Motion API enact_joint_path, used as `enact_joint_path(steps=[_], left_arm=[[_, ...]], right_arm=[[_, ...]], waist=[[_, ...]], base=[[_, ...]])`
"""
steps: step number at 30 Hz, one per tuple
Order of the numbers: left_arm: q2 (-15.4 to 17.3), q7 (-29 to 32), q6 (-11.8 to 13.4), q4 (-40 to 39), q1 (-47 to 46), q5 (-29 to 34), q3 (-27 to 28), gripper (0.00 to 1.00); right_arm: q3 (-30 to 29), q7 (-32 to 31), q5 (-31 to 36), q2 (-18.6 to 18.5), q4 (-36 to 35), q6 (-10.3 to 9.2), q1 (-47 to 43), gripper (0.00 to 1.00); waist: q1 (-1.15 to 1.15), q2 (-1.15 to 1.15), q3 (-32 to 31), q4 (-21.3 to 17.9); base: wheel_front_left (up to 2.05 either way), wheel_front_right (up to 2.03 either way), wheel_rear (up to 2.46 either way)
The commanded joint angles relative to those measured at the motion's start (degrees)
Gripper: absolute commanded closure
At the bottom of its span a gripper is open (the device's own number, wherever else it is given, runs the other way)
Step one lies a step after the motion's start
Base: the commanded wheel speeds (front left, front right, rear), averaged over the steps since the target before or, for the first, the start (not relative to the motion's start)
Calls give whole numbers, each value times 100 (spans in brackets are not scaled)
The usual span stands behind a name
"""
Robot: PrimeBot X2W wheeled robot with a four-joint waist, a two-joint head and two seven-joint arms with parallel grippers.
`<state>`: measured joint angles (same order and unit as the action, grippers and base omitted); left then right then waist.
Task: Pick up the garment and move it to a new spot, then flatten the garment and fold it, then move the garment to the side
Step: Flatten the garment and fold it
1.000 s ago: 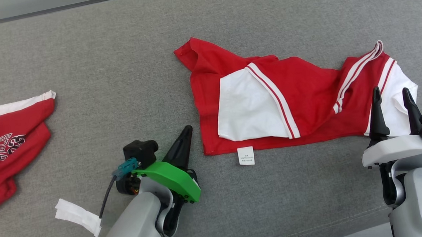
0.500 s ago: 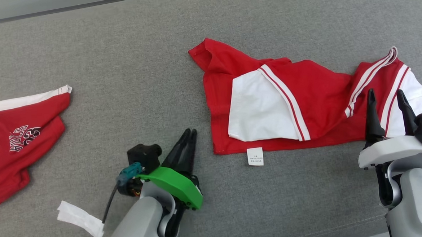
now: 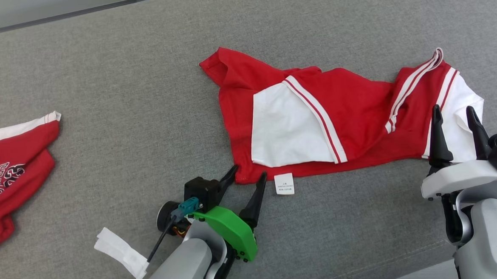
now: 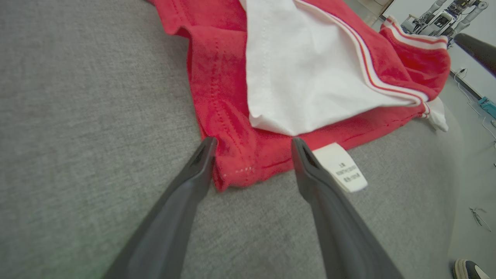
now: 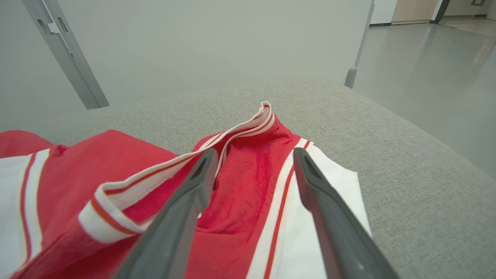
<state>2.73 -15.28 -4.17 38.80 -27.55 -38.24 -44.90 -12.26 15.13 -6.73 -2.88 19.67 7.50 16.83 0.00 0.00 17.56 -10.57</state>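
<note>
The garment, a red shirt with white panels and striped trim, lies crumpled on the grey fabric surface. A white care label sticks out from its near hem. My left gripper is open, its tips on either side of the garment's near left corner, low over the cloth. In the left wrist view that red corner lies between the two fingers of the left gripper. My right gripper is open over the garment's right end. In the right wrist view the right gripper straddles the striped collar band.
A second red garment with lettering lies at the far left. A white tape tag hangs on the left arm's cable. The surface's front edge runs at the lower right. A shoe stands on the floor beyond.
My left gripper has opened from shut and moved right to the garment's near left corner. The head view shifted slightly. The right gripper has stayed open over the right end.
</note>
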Motion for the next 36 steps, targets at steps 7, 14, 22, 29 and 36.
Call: enact_joint_path(steps=[7, 14, 22, 29, 36], left_arm=[[39, 22, 288, 239, -136, 106, 76, 100], [33, 14, 546, 19, -47, 516, 994, 100], [132, 12, 587, -51, 247, 1038, 2276, 100], [215, 12, 663, 103, 660, 1305, 3326, 100], [140, 13, 581, 261, 1093, 1597, 3954, 100]], right_arm=[[-78, 1, -16, -5, 1, -2, -43, 0], [-52, 1, -1, -6, 33, -2, -76, 0], [23, 1, 6, -6, 141, -2, -210, 0], [160, 0, -61, -10, 205, -2, -322, 0], [398, 1, -86, -7, 219, -2, -432, 0]], waist=[[0, 0, -19, 41], [0, 0, -154, 275], [0, 0, -436, 577], [0, 0, -678, 778], [0, 0, -860, 950]], base=[[0, 0, 0], [0, 0, 0], [0, 0, 0], [0, 0, 0], [0, 0, 0]])
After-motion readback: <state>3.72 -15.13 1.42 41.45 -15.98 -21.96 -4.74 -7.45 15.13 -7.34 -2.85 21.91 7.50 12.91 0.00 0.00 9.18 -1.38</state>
